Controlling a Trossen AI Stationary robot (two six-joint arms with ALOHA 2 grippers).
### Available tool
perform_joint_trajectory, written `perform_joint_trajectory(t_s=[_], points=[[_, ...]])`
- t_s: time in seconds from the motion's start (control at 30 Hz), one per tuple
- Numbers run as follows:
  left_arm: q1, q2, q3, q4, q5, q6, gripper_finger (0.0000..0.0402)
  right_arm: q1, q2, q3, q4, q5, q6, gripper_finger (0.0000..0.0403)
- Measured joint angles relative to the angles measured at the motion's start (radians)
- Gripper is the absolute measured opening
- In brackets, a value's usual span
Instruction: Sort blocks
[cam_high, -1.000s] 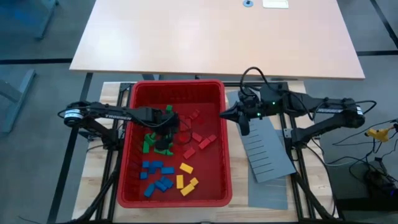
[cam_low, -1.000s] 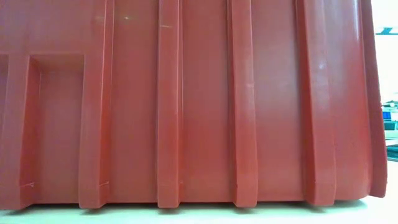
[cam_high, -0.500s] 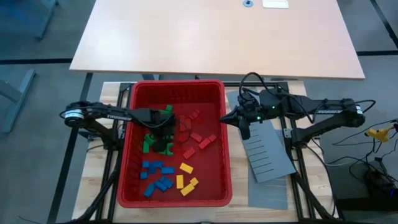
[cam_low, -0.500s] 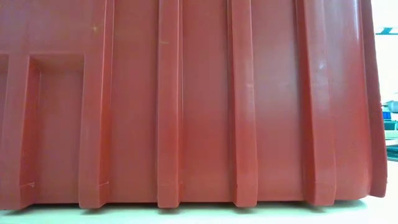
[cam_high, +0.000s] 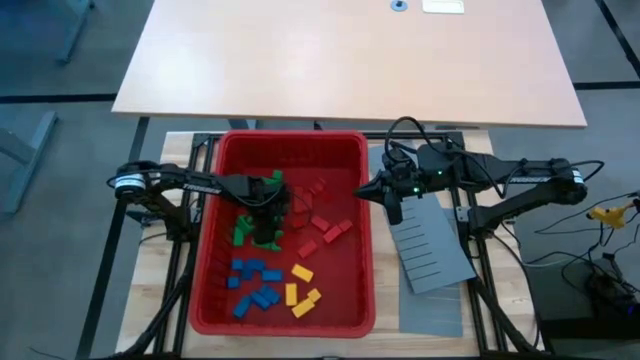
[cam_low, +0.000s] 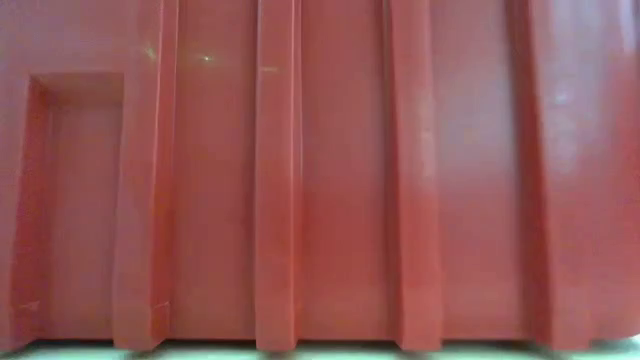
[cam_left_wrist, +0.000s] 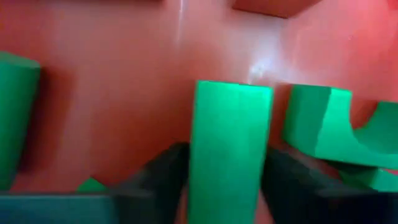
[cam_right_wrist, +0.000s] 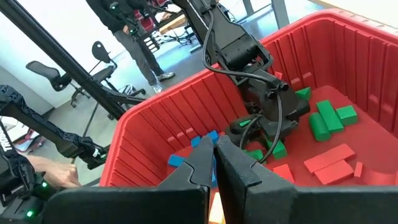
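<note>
Your left gripper (cam_high: 268, 208) is down inside the red bin (cam_high: 345, 160) among the green blocks (cam_high: 243, 228), its fingers (cam_left_wrist: 158, 177) pinching one upright green block (cam_left_wrist: 229, 146) whose lower end is cut off in the wrist view. Your right gripper (cam_high: 365, 188) waits at the bin's right rim, fingers pressed together. Red blocks (cam_high: 325, 222), blue blocks (cam_high: 255, 283) and yellow blocks (cam_high: 300, 288) lie grouped on the bin floor. The low view shows you only bin wall.
</note>
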Motion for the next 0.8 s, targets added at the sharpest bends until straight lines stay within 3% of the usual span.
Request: perform_joint_trajectory(t_s=[0.07, 0.4, 0.8], points=[[0.0, 0.0, 0.006, 0.006, 0.011, -0.012, 0.0109, 0.0, 0.0, 0.0, 0.0, 0.0, 0.0, 0.0], [-0.004, -0.035, 0.068, -0.065, 0.027, -0.09, 0.0111, 0.0, 0.001, 0.0, 0.0, 0.0, -0.001, 0.0], [-0.024, -0.153, 0.45, -0.267, -0.05, -0.087, 0.0111, -0.005, 0.006, 0.0, -0.013, 0.025, -0.062, 0.0]])
